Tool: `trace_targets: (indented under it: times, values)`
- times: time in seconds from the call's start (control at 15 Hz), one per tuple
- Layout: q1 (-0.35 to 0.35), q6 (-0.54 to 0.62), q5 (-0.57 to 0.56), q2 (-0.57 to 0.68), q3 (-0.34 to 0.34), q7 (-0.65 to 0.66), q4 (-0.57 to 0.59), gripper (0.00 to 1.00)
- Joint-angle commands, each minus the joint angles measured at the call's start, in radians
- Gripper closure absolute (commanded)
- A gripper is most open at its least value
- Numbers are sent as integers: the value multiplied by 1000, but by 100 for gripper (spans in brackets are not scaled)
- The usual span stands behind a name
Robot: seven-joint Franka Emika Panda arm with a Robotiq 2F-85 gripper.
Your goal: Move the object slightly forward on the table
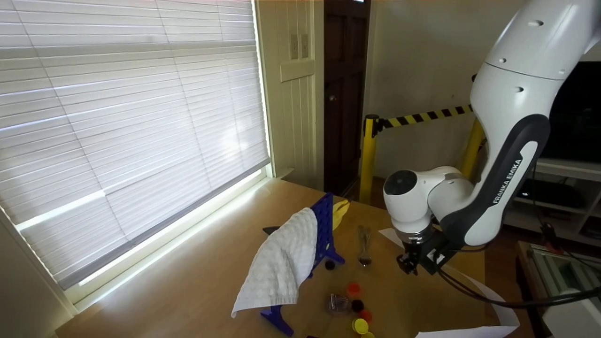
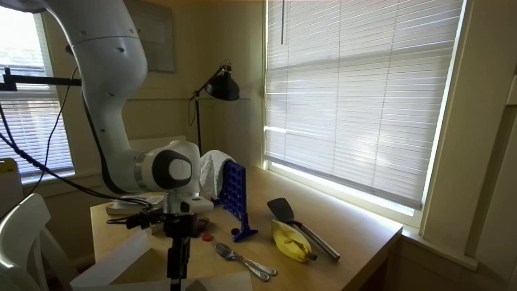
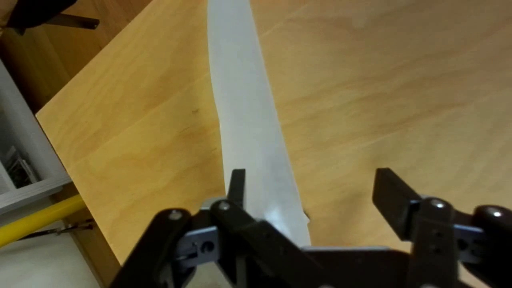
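The task line does not say which object is meant. My gripper is open with nothing between its fingers; it hovers above the wooden table and a white strip. It also shows in both exterior views, near the table edge and apart from the objects. A blue upright grid rack bears a white towel. A yellow banana-like object lies beside a black spatula. A fork and another utensil lie nearer the gripper.
A clear container stands among red, black and yellow discs. A book lies at a table edge. A window with blinds borders the table. A black lamp and a white chair stand around it.
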Motion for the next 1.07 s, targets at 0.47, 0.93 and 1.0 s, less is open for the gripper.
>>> trace_targets:
  times: [0.47,0.93,1.0]
  values:
    - [102,-31,12,-27,-51,21,-11,97]
    - [81,-88,44,-195,-15,2,-26,100]
    - [79,-74,16,-221,-17,9,-17,100]
